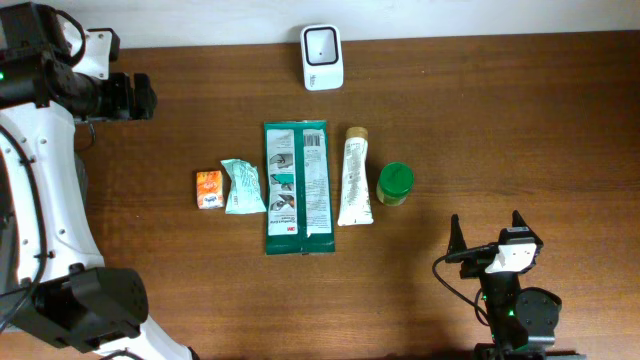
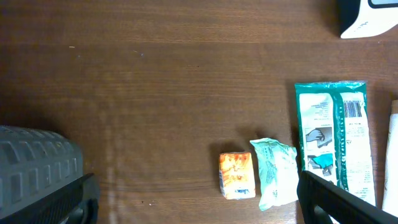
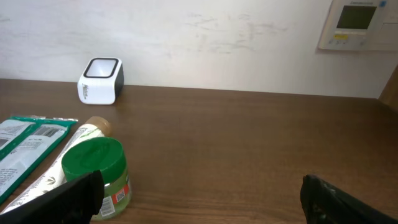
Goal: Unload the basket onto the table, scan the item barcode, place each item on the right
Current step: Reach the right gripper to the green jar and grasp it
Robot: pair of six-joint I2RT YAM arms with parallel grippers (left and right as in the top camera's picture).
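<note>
Overhead, we see the scanner (image 1: 322,57) at the worktop's (image 1: 500,120) far edge and, mid-worktop, a row of box (image 1: 209,188), packet (image 1: 242,186), pouch (image 1: 296,187), tube (image 1: 354,189) and jar (image 1: 394,184), untouched. Left wrist shows us the left jaws spread wide and empty, with box and packet below. Right wrist shows us the right jaws released too, holding nothing, near the jar.

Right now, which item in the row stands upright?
The jar with the green lid, at the row's right end: it alone is not lying flat.
</note>
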